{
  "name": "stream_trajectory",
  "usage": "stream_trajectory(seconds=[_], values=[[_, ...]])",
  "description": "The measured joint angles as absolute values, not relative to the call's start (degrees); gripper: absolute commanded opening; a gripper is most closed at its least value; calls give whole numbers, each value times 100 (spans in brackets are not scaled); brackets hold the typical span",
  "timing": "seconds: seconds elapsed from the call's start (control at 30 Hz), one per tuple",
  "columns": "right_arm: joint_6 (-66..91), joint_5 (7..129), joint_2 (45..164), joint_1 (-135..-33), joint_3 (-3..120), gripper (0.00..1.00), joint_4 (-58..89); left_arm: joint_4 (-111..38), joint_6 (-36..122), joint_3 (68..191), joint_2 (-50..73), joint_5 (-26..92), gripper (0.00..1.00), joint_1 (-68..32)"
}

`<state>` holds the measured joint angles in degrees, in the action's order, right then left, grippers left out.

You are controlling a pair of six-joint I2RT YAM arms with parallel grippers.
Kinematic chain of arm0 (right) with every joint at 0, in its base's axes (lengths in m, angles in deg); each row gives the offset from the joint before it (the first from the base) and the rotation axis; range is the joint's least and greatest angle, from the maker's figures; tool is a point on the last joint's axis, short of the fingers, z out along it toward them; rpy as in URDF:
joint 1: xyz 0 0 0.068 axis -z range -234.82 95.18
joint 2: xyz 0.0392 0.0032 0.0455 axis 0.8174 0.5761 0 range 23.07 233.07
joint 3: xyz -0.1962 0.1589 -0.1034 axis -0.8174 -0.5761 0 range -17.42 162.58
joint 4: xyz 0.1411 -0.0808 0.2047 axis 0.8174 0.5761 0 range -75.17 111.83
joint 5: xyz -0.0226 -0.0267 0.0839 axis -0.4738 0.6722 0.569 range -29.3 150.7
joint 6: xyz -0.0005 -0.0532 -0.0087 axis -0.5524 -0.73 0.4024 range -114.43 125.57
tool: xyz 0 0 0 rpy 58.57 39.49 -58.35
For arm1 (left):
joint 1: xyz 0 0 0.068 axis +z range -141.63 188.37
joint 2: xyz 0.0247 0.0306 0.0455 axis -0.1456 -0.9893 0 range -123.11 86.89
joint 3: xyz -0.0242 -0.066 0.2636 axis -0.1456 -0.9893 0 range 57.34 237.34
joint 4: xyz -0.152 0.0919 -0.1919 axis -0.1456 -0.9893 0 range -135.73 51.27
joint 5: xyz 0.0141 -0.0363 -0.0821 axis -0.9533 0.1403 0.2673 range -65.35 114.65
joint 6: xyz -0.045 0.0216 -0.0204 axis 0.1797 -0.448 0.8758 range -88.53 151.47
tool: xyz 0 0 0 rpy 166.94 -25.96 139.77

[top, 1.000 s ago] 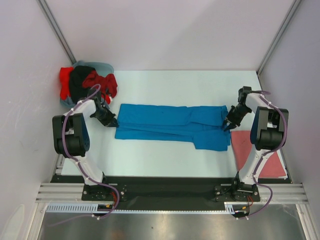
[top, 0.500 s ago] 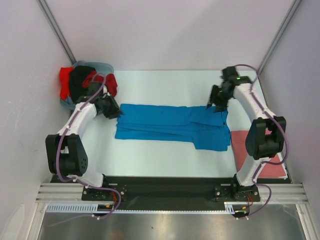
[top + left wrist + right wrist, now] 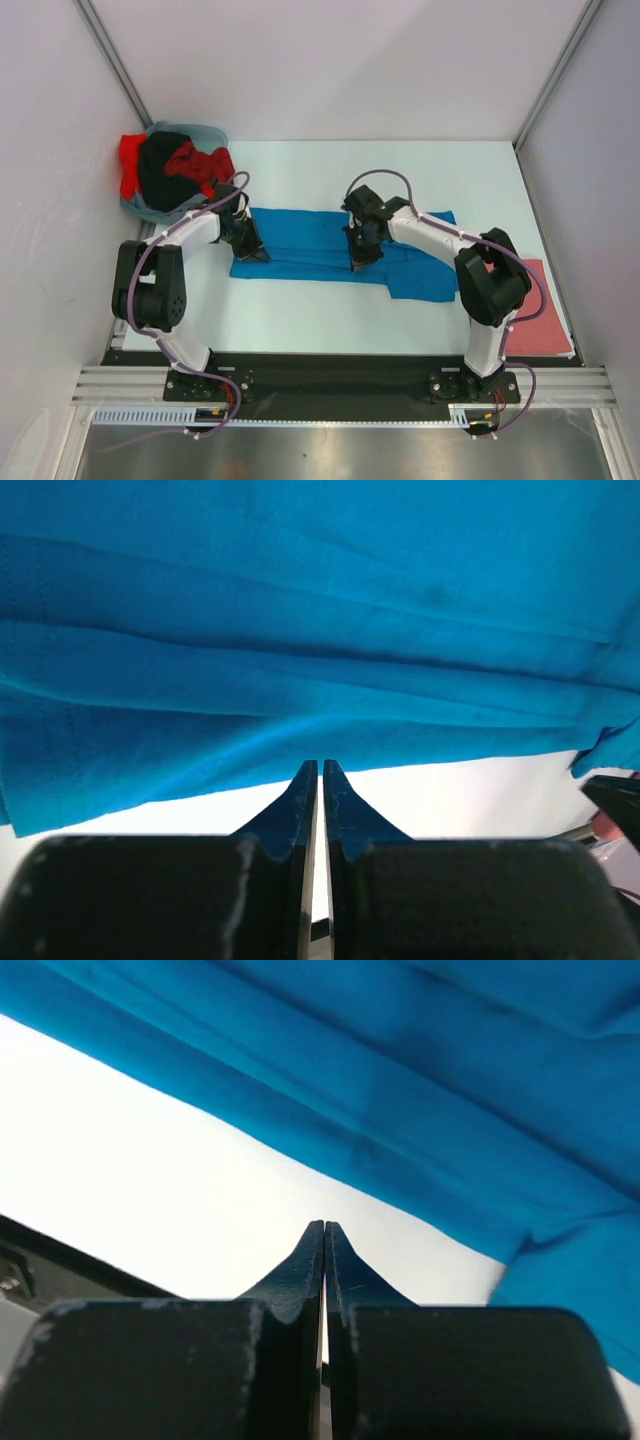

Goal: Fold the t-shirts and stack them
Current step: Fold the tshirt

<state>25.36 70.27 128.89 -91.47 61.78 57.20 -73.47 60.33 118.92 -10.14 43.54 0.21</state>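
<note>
The bright blue t-shirt (image 3: 330,245) lies flat on the counter (image 3: 300,325), folded into a long band. It runs left to right across the middle, and a wider flap at its right end reaches toward the near edge. The left hand (image 3: 255,252) is positioned over the left end of this band. In the left wrist view its fingers (image 3: 300,800) are pressed together, tips at the shirt's near hem; whether any cloth is pinched there cannot be determined. The right hand (image 3: 357,262) is positioned at the near hem at mid-length. In the right wrist view its fingers (image 3: 300,1275) are likewise pressed together with nothing between them, tips over bare counter just beside the hem. A grey-blue basket of red and black t-shirts (image 3: 170,175) occupies the far left corner. A pinkish-red t-shirt (image 3: 545,325) lies flat against the right edge, toward the near right corner.
</note>
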Motion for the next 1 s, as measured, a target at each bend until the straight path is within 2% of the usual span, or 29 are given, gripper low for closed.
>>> stream_trajectory(seconds=[0.6, 1.0], values=[[2497, 6605, 13630, -9536, 6088, 0, 4920, -7316, 5834, 11892, -1508, 4258, 4, 21], [2432, 6576, 14089, -9315, 6770, 0, 5069, -7445, 5788, 12108, -1775, 4136, 1, 25]])
